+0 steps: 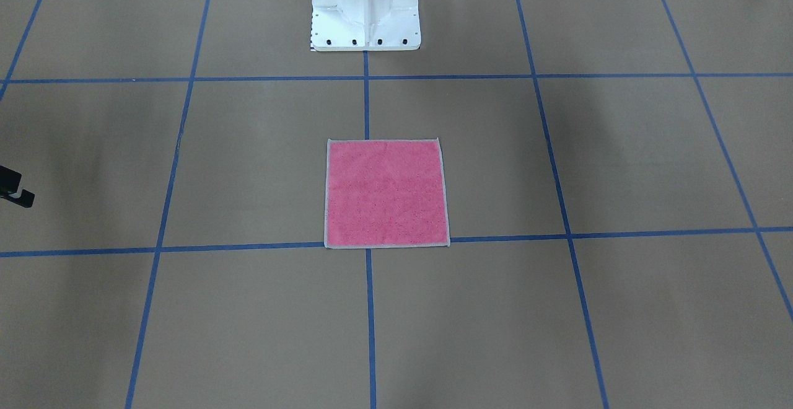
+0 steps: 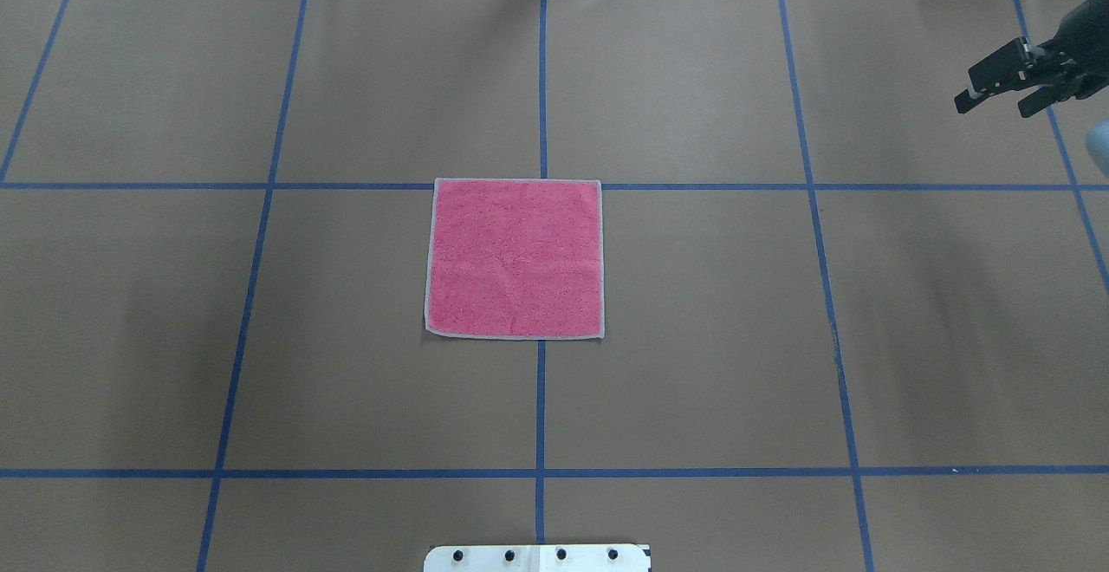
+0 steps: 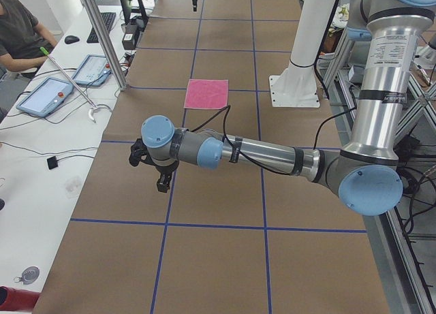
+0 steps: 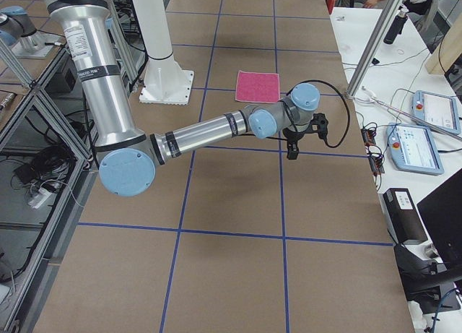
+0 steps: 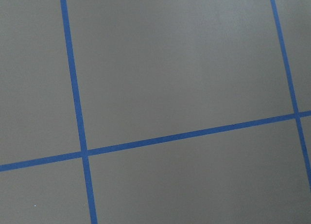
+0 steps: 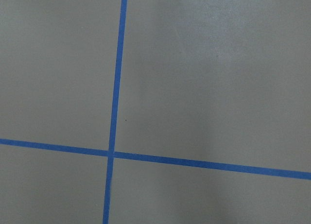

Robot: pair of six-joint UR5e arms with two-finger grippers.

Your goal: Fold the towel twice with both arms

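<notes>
You are at the very start, I judge, with the first fold not yet begun. The towel (image 2: 514, 258) lies flat and square on the counter (image 2: 736, 338), pink face up, a little way out in front of the pedestal (image 1: 365, 18) and clear of it, with no corner lifted. The right end effector (image 2: 992, 109) hangs well off to the pedestal's right and far out from it, its fingers parted and nothing between them. The left end effector (image 3: 161, 184) is well off to the pedestal's left. It shows only from the side, but it is wide open, and nothing hangs from it. Both wrist cameras see only bare counter and blue tape (image 5: 77, 112). Your next move is probably the approach: bring both arms in toward the pedestal's centre line, one to each corner of the same towel edge. The cloth lies thin and tight against the counter, so come down low and catch the stitched border. Then lift both corners together and level, or the fold will skew.
</notes>
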